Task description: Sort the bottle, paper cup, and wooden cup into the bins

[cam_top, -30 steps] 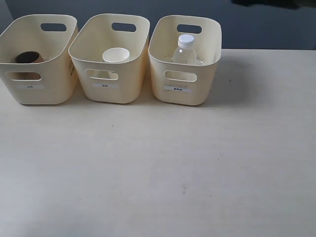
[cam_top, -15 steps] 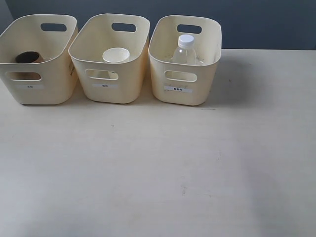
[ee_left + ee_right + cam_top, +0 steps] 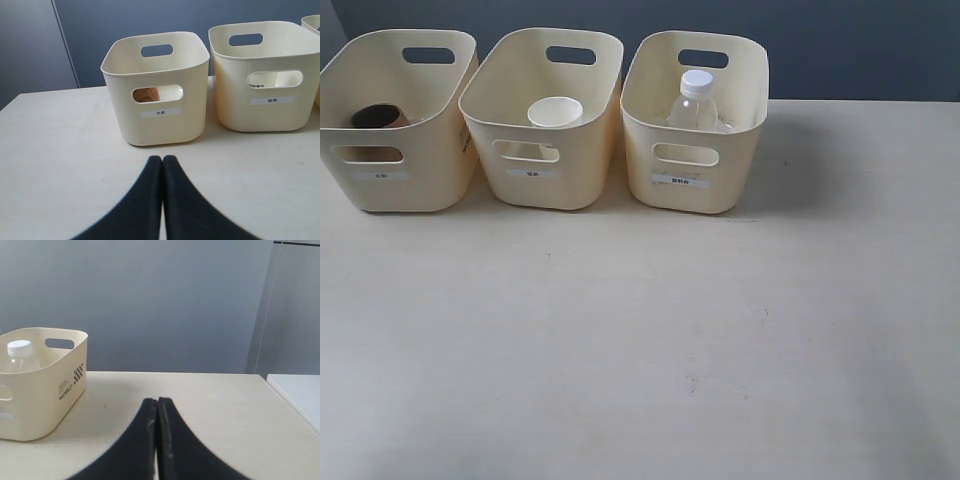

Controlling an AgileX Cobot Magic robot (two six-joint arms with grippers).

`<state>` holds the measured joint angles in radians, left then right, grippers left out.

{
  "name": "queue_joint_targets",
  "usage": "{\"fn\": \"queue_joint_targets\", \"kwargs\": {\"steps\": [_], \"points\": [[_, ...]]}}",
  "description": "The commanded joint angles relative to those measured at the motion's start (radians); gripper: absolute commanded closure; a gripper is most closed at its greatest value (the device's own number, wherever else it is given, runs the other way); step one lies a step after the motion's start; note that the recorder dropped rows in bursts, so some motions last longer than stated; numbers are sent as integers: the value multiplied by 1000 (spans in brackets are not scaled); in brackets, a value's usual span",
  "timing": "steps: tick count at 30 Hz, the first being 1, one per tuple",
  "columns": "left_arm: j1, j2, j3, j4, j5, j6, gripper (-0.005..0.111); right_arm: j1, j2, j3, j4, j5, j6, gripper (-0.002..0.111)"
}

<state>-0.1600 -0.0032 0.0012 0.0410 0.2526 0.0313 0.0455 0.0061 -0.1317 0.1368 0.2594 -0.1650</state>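
Three cream-yellow bins stand in a row at the back of the table. The wooden cup (image 3: 378, 117) sits in the left bin (image 3: 405, 185). The paper cup (image 3: 555, 111) is upright in the middle bin (image 3: 545, 190). The bottle (image 3: 695, 102) with its white cap stands in the right bin (image 3: 695, 195). Neither gripper shows in the exterior view. In the left wrist view my left gripper (image 3: 162, 159) is shut and empty, short of the left bin (image 3: 160, 125), where the wooden cup (image 3: 146, 94) shows through the handle hole. My right gripper (image 3: 157, 401) is shut and empty, beside the right bin (image 3: 55, 400) with the bottle (image 3: 20, 354).
The pale table (image 3: 640, 340) stretches in front of the bins. A dark blue-grey wall (image 3: 860, 45) runs behind them. The right wrist view shows the table's far right edge (image 3: 295, 402).
A dark shape at the top right of the exterior view a second ago has gone out of sight. The bins and their contents have not moved.
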Motion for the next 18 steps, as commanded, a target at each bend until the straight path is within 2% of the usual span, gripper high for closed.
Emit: {"fn": "queue_joint_targets", "kwargs": {"steps": [1,6,18], "points": [[-3,3,-1,2,-14,-3,107,-5,-6,54,-120,-68,106,109],[-3,3,-1,2,-14,-3,107,-5,-6,132,-161,-243,150,109],[-3,3,-1,2,-14,-3,107,-5,-6,132,-213,-203,165,109]]}}
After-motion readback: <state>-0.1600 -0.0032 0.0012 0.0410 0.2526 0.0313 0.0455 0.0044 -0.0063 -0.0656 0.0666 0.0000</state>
